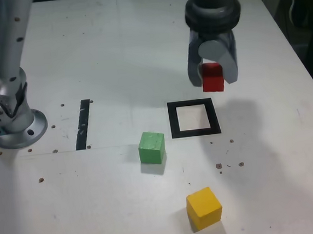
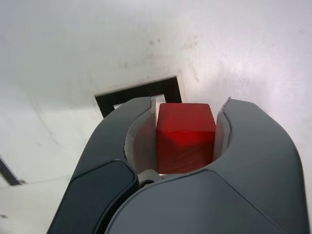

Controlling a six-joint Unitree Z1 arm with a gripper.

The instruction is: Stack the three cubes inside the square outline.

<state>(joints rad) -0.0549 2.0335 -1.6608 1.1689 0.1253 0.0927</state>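
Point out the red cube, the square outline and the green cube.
red cube [image 2: 185, 141]: wrist view, front face, between the hand's jaws.
square outline [image 1: 195, 133]: exterior view, near tape edge.
green cube [image 1: 151, 151]: exterior view, front face.

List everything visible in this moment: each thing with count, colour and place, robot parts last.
red cube: one, red, clamped between the jaws, in the air above the table, beyond the square outline.
green cube: one, green, on the table at the exterior view's left of the outline.
yellow cube: one, yellow, on the table nearest the camera.
square outline: one, black tape, white centre, nothing inside.
tape strip: one, black, at the exterior view's left.
table: one, white, speckled.
gripper: one, grey, shut on the red cube.
arm base: one, silver, exterior view's left edge.
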